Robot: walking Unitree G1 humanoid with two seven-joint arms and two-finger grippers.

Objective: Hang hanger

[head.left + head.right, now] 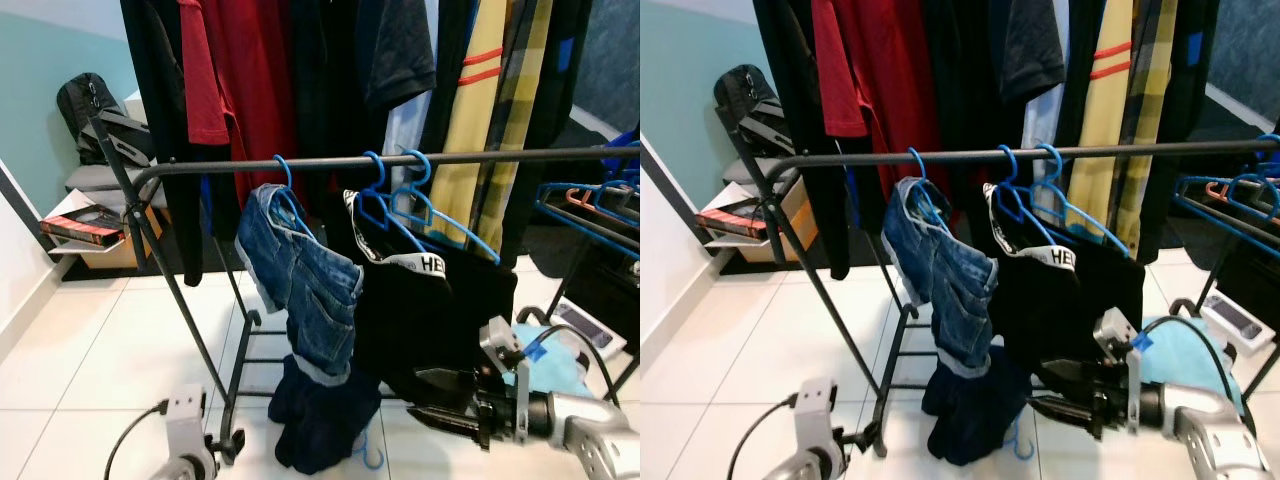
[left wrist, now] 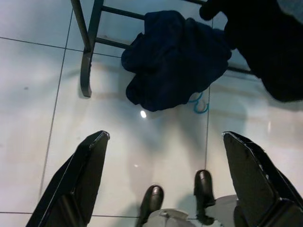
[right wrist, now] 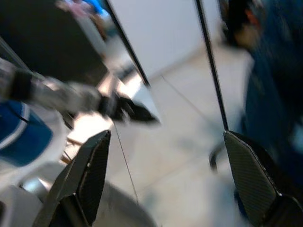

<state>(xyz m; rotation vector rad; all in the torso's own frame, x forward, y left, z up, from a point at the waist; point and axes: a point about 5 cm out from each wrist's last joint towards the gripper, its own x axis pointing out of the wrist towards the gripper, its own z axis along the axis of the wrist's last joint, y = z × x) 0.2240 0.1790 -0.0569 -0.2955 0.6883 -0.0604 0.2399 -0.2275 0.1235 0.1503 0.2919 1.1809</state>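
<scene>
A black backpack (image 1: 92,112) sits on a grey seat by the teal wall; a red and black book (image 1: 82,226) lies on a cardboard box beneath it; a light blue cloth (image 1: 556,365) lies on the white tiled floor (image 1: 110,345) at the right.

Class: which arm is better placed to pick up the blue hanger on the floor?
Probably right: the right gripper, open, reaches beside the blue hanger; the left gripper hangs back by the rack foot.
</scene>
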